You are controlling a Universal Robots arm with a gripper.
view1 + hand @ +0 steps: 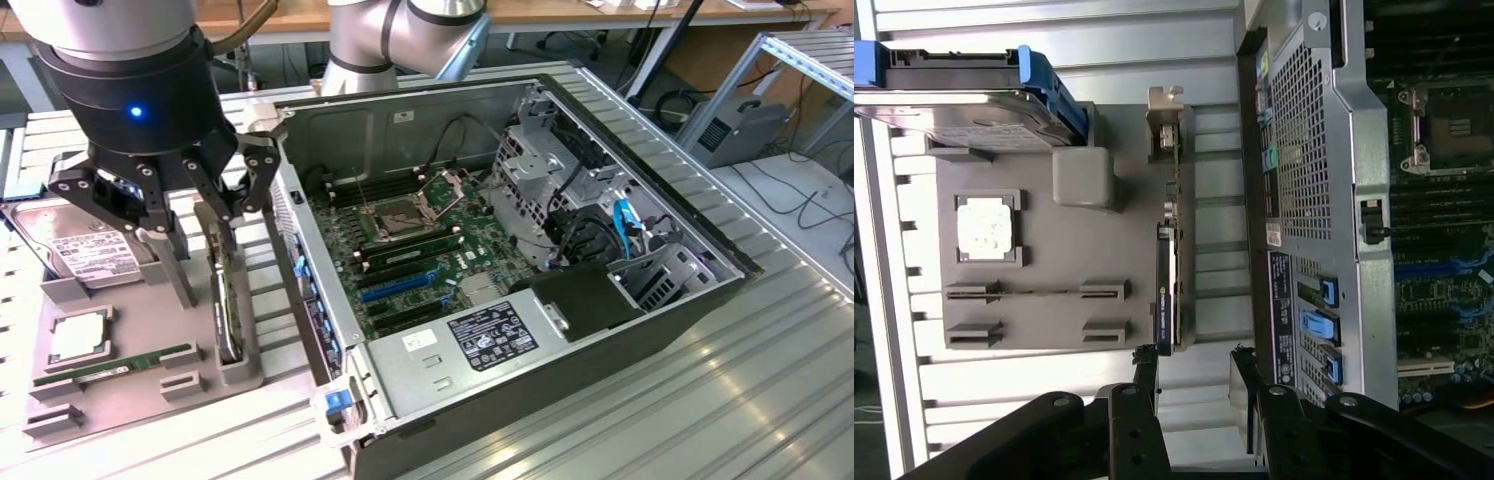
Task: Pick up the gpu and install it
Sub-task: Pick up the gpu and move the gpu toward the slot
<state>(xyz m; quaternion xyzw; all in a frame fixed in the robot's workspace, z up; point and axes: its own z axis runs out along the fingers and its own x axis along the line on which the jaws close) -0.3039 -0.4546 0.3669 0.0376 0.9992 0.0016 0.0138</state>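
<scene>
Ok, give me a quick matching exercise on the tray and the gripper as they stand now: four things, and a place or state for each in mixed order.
Things:
1. gpu
2. hard drive
3. CPU
4. gripper

Places or states:
A. lying flat in a square recess of the grey tray
B. open, over the tray
C. standing on edge along the tray's side nearest the computer case
D. white label showing, at one end of the tray

Pairs: 1-C, 2-D, 3-A, 4-B
</scene>
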